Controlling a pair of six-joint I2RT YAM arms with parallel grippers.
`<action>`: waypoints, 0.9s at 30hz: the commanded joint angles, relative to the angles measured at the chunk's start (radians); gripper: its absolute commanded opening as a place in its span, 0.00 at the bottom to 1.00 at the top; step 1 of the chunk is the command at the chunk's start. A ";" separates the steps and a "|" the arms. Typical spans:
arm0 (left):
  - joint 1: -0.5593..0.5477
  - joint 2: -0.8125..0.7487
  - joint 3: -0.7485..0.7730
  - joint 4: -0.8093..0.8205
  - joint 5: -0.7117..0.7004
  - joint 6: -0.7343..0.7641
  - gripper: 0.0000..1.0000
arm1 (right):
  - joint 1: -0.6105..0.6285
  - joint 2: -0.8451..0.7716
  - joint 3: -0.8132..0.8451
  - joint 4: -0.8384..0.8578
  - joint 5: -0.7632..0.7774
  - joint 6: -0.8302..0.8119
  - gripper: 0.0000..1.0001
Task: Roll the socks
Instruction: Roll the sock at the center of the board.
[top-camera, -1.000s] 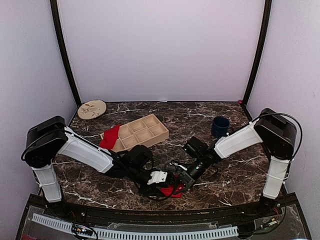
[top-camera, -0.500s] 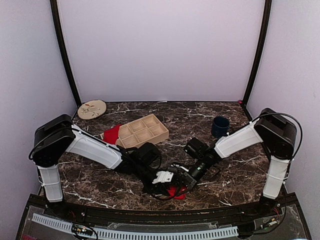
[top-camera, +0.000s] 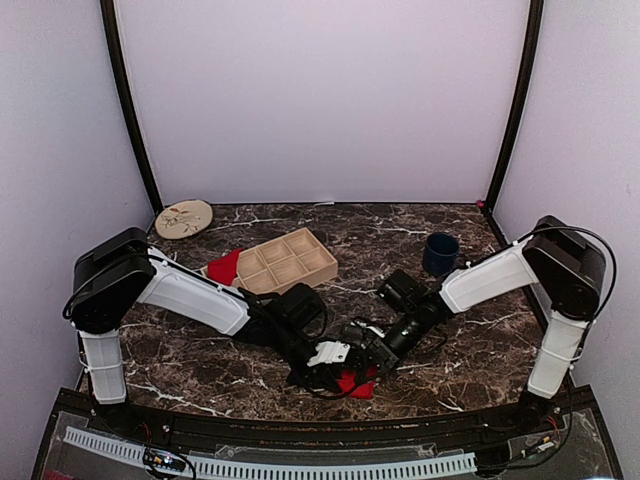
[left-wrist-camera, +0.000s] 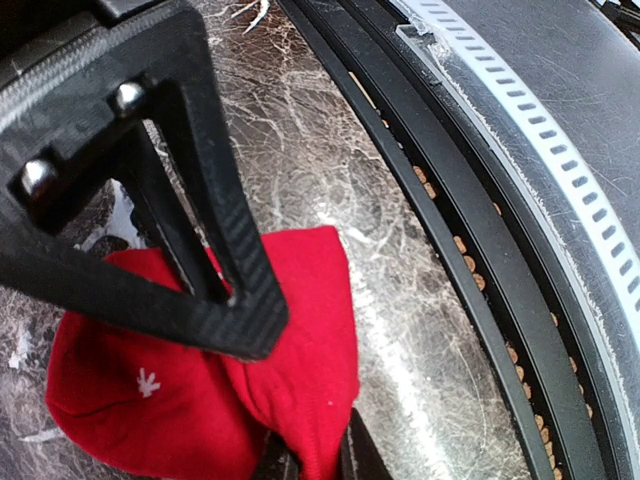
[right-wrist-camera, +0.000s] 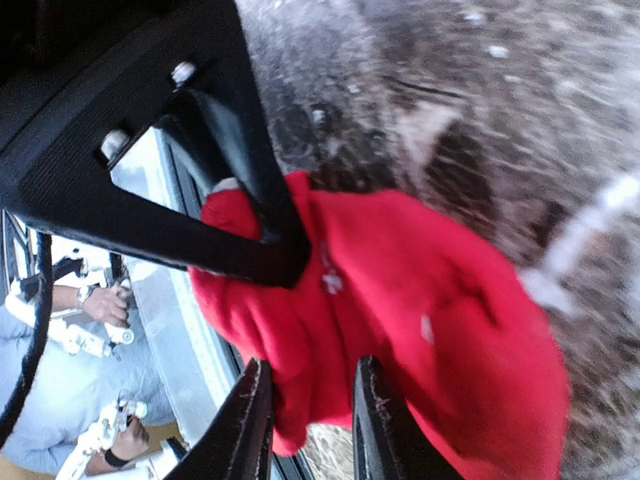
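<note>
A red sock (top-camera: 352, 382) lies bunched near the table's front edge, between both grippers. In the left wrist view the sock (left-wrist-camera: 190, 395) fills the lower left, and my left gripper (left-wrist-camera: 312, 462) is shut on a fold of its edge. The black triangular finger (left-wrist-camera: 200, 250) of the other gripper rests on top of it. In the right wrist view my right gripper (right-wrist-camera: 310, 425) stands open, its fingers apart with a loose fold of the sock (right-wrist-camera: 420, 330) between them. A second red sock (top-camera: 222, 268) lies against the left end of the wooden tray.
A wooden compartment tray (top-camera: 285, 262) sits at centre left. A dark blue mug (top-camera: 440, 253) stands at the back right and a round patterned plate (top-camera: 184, 218) at the back left. The black front rail (left-wrist-camera: 480, 250) runs right beside the sock.
My left gripper has slid right onto the sock and closed on its fold. My right gripper's fingers have parted from their tight grip, and that arm has shifted slightly right.
</note>
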 joint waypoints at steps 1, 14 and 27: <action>0.006 0.022 -0.007 -0.106 -0.005 0.003 0.01 | -0.029 -0.057 -0.037 0.028 0.057 0.025 0.26; 0.025 0.067 0.095 -0.226 0.024 -0.013 0.01 | -0.049 -0.383 -0.207 0.088 0.328 0.115 0.27; 0.072 0.208 0.284 -0.446 0.172 -0.057 0.01 | 0.225 -0.667 -0.375 0.192 0.822 0.154 0.28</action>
